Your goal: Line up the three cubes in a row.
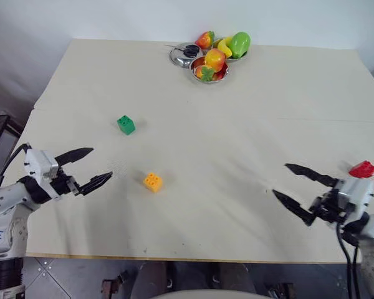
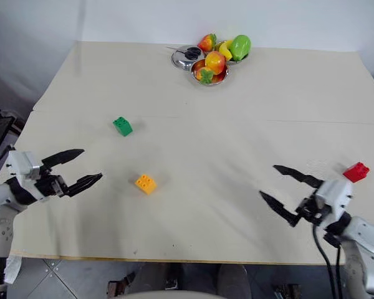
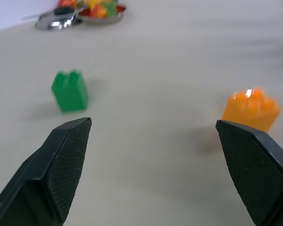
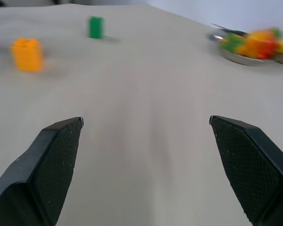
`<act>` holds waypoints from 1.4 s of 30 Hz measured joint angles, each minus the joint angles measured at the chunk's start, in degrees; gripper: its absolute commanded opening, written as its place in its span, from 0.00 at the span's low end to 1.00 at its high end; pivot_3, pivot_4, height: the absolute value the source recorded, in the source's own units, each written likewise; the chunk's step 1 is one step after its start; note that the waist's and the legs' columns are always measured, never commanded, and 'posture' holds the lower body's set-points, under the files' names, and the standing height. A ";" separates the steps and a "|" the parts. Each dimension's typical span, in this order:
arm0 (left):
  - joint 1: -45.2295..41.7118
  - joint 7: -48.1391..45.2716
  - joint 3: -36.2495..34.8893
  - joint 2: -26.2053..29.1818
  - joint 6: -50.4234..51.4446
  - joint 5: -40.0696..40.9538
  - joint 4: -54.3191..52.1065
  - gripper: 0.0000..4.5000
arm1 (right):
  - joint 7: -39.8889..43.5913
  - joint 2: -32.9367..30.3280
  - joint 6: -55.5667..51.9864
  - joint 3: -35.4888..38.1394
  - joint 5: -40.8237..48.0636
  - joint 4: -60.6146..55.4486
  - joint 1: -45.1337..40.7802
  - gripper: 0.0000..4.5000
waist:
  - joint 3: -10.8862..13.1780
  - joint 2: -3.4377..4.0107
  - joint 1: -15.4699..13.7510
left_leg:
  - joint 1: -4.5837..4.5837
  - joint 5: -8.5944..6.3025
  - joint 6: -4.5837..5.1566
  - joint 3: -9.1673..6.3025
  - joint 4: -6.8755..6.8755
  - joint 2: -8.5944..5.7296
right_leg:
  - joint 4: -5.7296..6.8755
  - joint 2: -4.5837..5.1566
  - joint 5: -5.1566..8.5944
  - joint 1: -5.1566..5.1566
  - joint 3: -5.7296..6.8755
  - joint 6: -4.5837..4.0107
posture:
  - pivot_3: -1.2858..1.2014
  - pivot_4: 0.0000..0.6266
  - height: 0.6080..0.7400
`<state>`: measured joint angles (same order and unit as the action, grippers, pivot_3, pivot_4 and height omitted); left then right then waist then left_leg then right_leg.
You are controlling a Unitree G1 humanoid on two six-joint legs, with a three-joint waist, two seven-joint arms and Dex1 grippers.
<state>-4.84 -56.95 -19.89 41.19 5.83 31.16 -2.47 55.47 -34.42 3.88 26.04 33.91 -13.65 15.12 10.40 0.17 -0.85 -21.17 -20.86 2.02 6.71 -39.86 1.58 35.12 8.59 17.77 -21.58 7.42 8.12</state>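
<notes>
Three cubes point(image 1: 126, 124) apart, outside both claws.

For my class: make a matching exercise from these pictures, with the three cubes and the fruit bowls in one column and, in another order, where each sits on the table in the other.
Things:
1. green cube
2. yellow cube
3. red cube
4. fruit bowls

Places:
A. far edge of the table, near its middle
B. by the right edge, just beyond the right gripper
C. nearest the open left gripper, just right of it
D. left half, farther back than the yellow cube

Pairs: 1-D, 2-C, 3-B, 4-A
</notes>
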 measured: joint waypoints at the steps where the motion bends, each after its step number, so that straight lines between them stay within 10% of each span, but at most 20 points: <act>1: -1.34 -0.22 1.77 -0.43 0.81 0.12 -0.81 1.00 | -1.38 0.27 -0.26 3.08 0.84 -0.58 1.82 1.00 | 0.00 -0.01 -0.03 | -0.01 0.00 0.01 0.02 0.00 0.00 | 0.00 0.00 -0.01 0.00 -0.01 0.01 | 0.52 0.24 1.00; 9: -5.68 -3.95 10.81 -1.95 4.60 0.50 -8.10 1.00 | -8.74 3.63 -1.94 24.97 5.96 -0.99 15.98 1.00 | -0.01 0.03 -0.45 | 0.05 -0.01 -0.02 0.11 0.08 0.06 | -0.07 -0.11 0.00 -0.01 -0.10 0.01 | 0.52 0.24 1.00; 19: -7.73 -2.06 13.13 -4.11 10.51 3.08 -12.89 1.00 | -16.41 9.12 -13.12 32.46 11.28 -8.35 30.98 1.00 | -0.21 0.34 0.76 | 0.23 -0.03 0.02 0.28 0.14 0.04 | -0.21 -0.03 -0.02 -0.01 -0.64 0.03 | 0.52 0.24 1.00; 32: -7.14 -1.48 14.33 -4.45 11.75 2.90 -13.92 1.00 | -7.31 -29.29 -20.90 12.73 -4.48 22.81 0.13 1.00 | -0.17 0.29 1.00 | 0.47 0.02 0.10 0.50 0.24 -0.02 | -0.11 -0.06 0.04 0.00 -0.88 -0.08 | 0.52 0.24 1.00; 42: -3.02 -0.09 12.44 -3.40 13.48 3.36 -17.95 1.00 | 8.53 -33.71 -10.69 -13.97 -21.72 59.49 -37.91 1.00 | -0.09 0.43 1.13 | 0.03 0.03 0.13 0.25 -0.11 0.01 | -0.05 -0.05 -0.03 -0.04 -0.30 0.05 | 0.52 0.24 1.00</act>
<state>-7.86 -57.04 -7.45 37.79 19.31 34.52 -20.42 64.00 -68.12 -6.82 12.07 12.19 45.84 -22.79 10.32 0.60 0.27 -21.13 -20.83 2.15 6.96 -39.97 1.60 35.06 8.54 17.74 -21.62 7.11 8.17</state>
